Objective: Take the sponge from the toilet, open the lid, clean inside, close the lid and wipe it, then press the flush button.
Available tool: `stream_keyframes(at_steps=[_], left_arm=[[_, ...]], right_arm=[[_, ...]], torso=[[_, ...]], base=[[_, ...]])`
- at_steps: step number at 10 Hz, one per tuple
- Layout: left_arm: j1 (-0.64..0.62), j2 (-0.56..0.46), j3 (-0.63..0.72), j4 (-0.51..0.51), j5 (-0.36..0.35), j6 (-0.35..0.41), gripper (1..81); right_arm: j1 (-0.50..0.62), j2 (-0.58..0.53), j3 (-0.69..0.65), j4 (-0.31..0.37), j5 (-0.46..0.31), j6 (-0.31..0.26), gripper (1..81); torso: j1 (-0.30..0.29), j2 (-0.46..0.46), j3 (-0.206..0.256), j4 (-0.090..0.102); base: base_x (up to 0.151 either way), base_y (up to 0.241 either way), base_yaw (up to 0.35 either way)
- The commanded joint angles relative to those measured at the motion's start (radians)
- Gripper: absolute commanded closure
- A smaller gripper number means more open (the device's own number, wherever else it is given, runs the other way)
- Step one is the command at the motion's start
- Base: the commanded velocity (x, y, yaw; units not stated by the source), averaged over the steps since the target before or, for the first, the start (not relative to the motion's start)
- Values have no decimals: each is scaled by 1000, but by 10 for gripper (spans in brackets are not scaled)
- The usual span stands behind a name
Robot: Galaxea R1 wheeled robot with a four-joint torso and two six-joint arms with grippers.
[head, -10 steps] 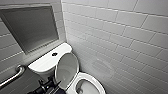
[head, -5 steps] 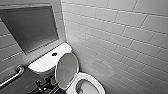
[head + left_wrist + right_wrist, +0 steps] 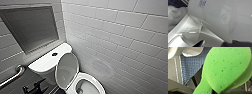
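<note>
Right wrist view: sponge [image 3: 226, 68] pinched in right fingers [image 3: 218, 92].

Rounded white plastic lid [image 3: 67, 70] of the white glossy ceramic toilet [image 3: 47, 63] stands raised at the tank front, so the oval bowl opening [image 3: 86, 88] is free from above. Pale tiled wall [image 3: 120, 40] crowds the bowl's right. Metal grab bar [image 3: 12, 75] blocks the left. Small round dark flush button [image 3: 54, 54] is clear above, with the lid edge near it. Bright green soft sponge [image 3: 226, 69] hangs clear of the blue mosaic floor [image 3: 191, 68].
</note>
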Motion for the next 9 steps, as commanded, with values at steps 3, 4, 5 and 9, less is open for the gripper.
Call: stream_keyframes(at_steps=[3,4,5,9], left_arm=[[-52,23,-103,732,10,50,10],[-23,37,-140,959,14,47,10],[17,36,-104,760,54,34,10],[239,67,-169,1521,331,44,10]], right_arm=[[15,-39,14,-15,-64,-1,811],[15,-39,11,-15,-64,-2,811],[15,-41,7,-15,-62,-5,811],[15,-29,-18,-19,-39,-15,811]], torso=[[0,0,0,0],[0,0,0,0],[0,0,0,0],[0,0,0,0]], base=[[0,0,0],[0,0,0],[0,0,0],[0,0,0]])
